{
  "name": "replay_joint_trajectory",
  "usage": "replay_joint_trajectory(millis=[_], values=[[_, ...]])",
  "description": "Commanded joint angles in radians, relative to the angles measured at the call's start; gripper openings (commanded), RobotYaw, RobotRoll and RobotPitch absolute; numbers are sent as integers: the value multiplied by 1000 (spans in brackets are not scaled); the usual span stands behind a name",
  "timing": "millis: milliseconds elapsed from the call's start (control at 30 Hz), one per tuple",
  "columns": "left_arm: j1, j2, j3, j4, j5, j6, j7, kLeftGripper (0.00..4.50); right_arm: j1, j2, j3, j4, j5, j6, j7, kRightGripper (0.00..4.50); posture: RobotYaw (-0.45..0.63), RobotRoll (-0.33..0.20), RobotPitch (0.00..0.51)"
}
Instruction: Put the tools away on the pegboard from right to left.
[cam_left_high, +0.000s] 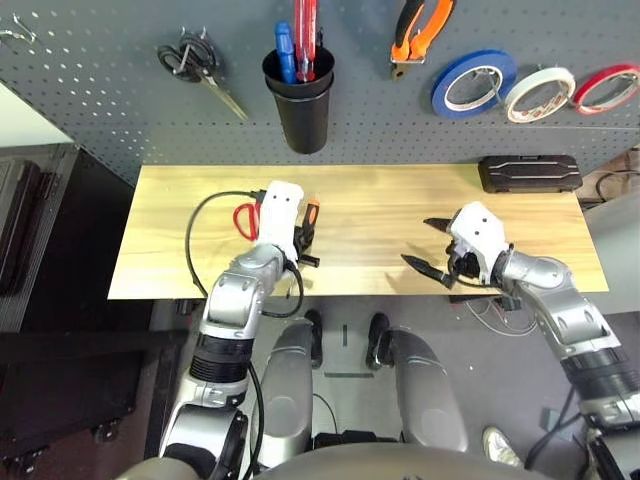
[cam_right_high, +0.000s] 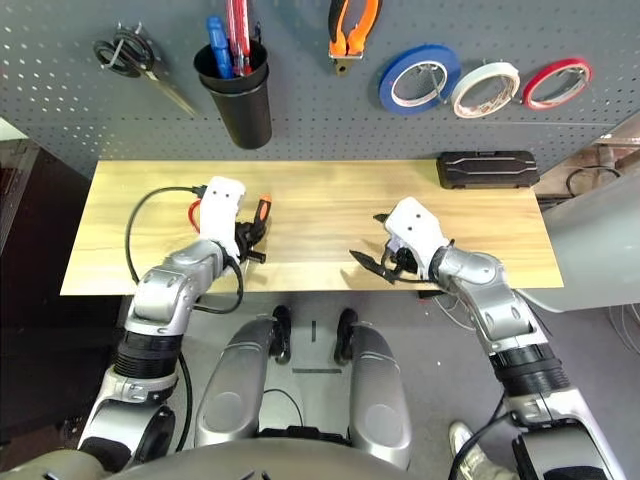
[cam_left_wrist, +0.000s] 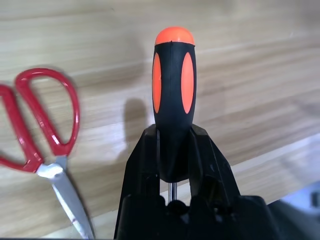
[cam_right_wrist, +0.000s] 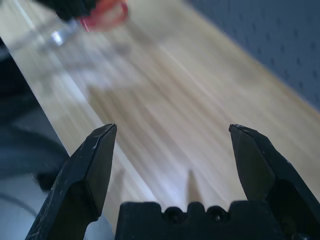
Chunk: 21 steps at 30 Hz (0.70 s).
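My left gripper (cam_left_wrist: 172, 150) is shut on the screwdriver (cam_left_wrist: 173, 95), low on its black-and-orange handle, over the left part of the wooden table (cam_left_high: 370, 200); the orange cap (cam_left_high: 311, 208) points towards the pegboard (cam_left_high: 100, 100). The red-handled scissors (cam_left_wrist: 45, 125) lie flat on the table just beside it. My right gripper (cam_left_high: 420, 243) stands open with nothing between its fingers, near the table's front edge on the right. On the pegboard hang the orange-and-black pliers (cam_left_high: 420, 30) and the white tape roll (cam_left_high: 540, 93).
A black cup (cam_left_high: 300, 100) on the pegboard holds blue and red screwdrivers. Black-handled scissors (cam_left_high: 195, 62) hang at its left. A blue tape roll (cam_left_high: 474, 82) and a red one (cam_left_high: 606, 88) flank the white roll. A black case (cam_left_high: 529, 172) lies at the table's back right.
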Motion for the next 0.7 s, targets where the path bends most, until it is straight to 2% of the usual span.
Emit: replay_joint_trajectory(millis=[33, 167, 367, 700], values=[[40, -6, 44, -77, -53, -36, -9, 622, 18, 13, -61, 19, 69, -106, 35, 4500, 193, 0, 241], [40, -15, 90, -115, -97, -62, -2, 622, 14, 27, -100, 25, 124, -150, 60, 4500, 196, 0, 230], [-17, -32, 194, -180, -180, -112, 23, 622, -5, 65, -153, 27, 225, -242, 114, 4500, 189, 0, 225], [-169, 1, 276, -201, -292, -131, 56, 622, -33, 130, -157, 50, 248, -321, 141, 4500, 188, 0, 223]])
